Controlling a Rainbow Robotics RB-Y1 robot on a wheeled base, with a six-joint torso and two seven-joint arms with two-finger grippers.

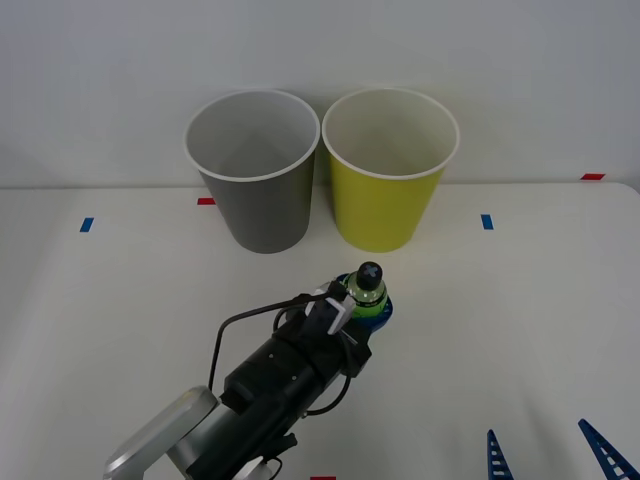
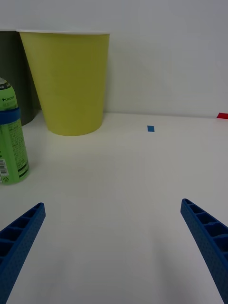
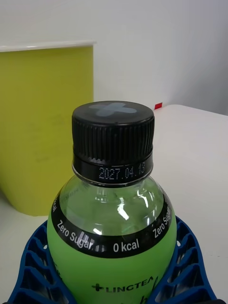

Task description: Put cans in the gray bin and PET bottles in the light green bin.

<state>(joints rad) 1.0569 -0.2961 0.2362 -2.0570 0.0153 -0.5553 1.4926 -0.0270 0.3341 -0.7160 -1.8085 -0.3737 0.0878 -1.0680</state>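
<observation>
Two left fingers (image 3: 33, 266) clasp the upright PET bottle (image 1: 368, 293), cap up; right fingers (image 2: 21, 237) spread.

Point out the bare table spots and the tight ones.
Bare table lies left of the gray bin, right of the light green bin, and between the bottle and the open right gripper. Crowded: the bins nearly touch, and the left gripper wraps the bottle just before the green bin.

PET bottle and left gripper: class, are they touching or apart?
Touching. The left wrist view shows the left gripper with its blue fingers curved snugly against both sides of the PET bottle.
</observation>
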